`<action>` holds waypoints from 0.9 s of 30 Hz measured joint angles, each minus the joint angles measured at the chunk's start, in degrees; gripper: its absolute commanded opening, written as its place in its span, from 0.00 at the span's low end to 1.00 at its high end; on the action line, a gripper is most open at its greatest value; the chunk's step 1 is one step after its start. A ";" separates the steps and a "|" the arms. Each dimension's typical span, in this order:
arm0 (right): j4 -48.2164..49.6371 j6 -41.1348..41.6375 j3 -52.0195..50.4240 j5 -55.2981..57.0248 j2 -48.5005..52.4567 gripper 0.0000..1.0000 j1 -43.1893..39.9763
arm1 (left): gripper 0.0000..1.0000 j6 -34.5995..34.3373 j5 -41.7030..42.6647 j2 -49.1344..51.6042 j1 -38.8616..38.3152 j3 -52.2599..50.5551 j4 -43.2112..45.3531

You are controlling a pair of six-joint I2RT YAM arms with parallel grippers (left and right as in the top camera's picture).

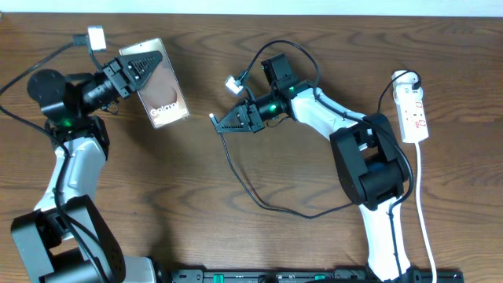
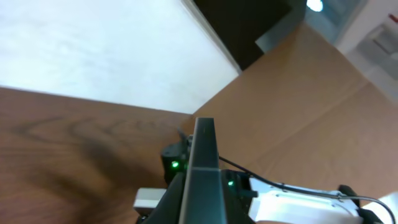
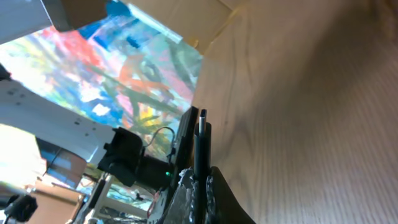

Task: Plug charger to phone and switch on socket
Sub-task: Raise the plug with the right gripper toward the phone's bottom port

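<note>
Two full grippers over your dark wood table (image 1: 196, 181) by a white wall (image 2: 93, 50): left gripper (image 1: 157, 61) clamps the phone (image 1: 167, 96), right gripper (image 1: 220, 124) pinches the charger (image 3: 200, 138), socket (image 1: 414, 114) well apart

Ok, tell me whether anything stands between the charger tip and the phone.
Nothing visible does. The right gripper holds the charger by its tip, the left gripper holds the phone, and only bare table lies between them.
</note>
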 measured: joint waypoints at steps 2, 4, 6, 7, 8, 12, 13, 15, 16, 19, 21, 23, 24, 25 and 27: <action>0.61 -0.02 -0.02 -0.92 0.00 0.01 0.42 | 0.08 -2.71 0.00 0.04 0.00 0.00 3.30; 1.22 0.00 -0.02 -1.70 0.00 0.01 1.11 | 0.08 -5.22 0.00 0.04 0.00 0.00 5.84; 2.47 0.26 -0.04 -2.05 0.00 0.01 1.66 | 0.07 -7.04 -0.07 0.04 0.00 0.00 6.64; 3.17 0.31 -0.04 -2.27 0.00 0.01 2.01 | 0.07 -7.54 -0.22 0.04 0.00 0.00 6.75; 4.26 0.55 -0.04 -2.51 0.00 0.01 2.27 | 0.08 -8.04 -0.44 0.04 0.00 0.00 6.84; 10.84 3.15 -0.09 -2.91 0.00 0.01 3.30 | 0.07 -9.09 -2.27 0.04 -0.24 0.00 7.87; 12.63 4.11 -0.09 -2.95 0.00 0.01 3.48 | 0.08 -9.20 -2.73 0.04 -0.37 0.00 8.44; 17.38 6.71 -0.15 -3.06 0.00 0.01 3.82 | 0.07 -9.44 -3.87 0.04 -1.07 0.00 9.73; 19.80 8.00 -0.17 -3.10 0.00 0.01 3.98 | 0.08 -9.46 -4.33 0.04 -1.44 0.00 9.88; 28.98 13.86 -0.17 -3.32 0.00 0.01 4.59 | 0.07 -9.38 -5.57 0.04 -2.75 0.00 9.88; 34.84 17.84 -0.20 -3.45 0.00 0.01 4.94 | 0.08 -9.05 -6.19 0.04 -3.34 0.00 9.92; 38.73 21.33 -0.15 -3.58 0.00 0.01 5.22 | 0.08 -8.72 -6.80 0.04 -3.48 0.00 9.90; 40.89 23.43 -0.17 -3.69 0.00 0.01 5.38 | 0.07 -8.57 -7.13 0.04 -3.48 0.00 9.92; 42.18 24.94 -0.17 -3.72 0.00 0.01 5.42 | 0.07 -8.46 -7.50 0.04 -3.48 0.00 9.92; 43.85 27.39 -0.17 -3.78 0.00 0.01 5.46 | 0.08 -8.07 -8.17 0.04 -3.48 0.00 9.90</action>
